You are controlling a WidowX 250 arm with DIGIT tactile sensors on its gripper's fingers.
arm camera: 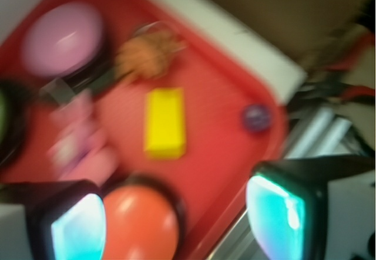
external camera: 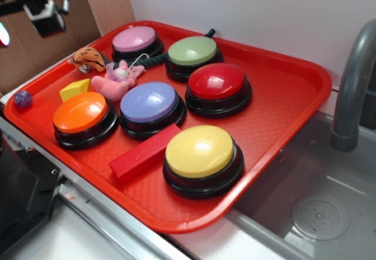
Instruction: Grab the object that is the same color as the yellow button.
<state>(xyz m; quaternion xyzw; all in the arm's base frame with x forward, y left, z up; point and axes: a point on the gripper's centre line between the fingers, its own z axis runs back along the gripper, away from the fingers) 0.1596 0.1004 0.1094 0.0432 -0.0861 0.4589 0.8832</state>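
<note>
The object, a small yellow wedge block (external camera: 74,89), lies on the red tray (external camera: 282,113) at its left side, just behind the orange button (external camera: 80,112). In the blurred wrist view the yellow block (arm camera: 165,122) sits well ahead of my gripper (arm camera: 176,222), which hangs above the tray with its fingers (arm camera: 79,228) wide apart and nothing between them. The yellow button (external camera: 200,151) stands at the tray's front, right of a red block (external camera: 145,152). In the exterior view my gripper (external camera: 44,13) is at the top left, high above the tray.
Pink (external camera: 134,39), green (external camera: 192,51), red (external camera: 216,81) and purple (external camera: 148,102) buttons stand on the tray. A tiger toy (external camera: 89,58), a pink plush (external camera: 116,79) and a small purple ball (external camera: 23,98) lie near the block. A sink and faucet (external camera: 352,90) are on the right.
</note>
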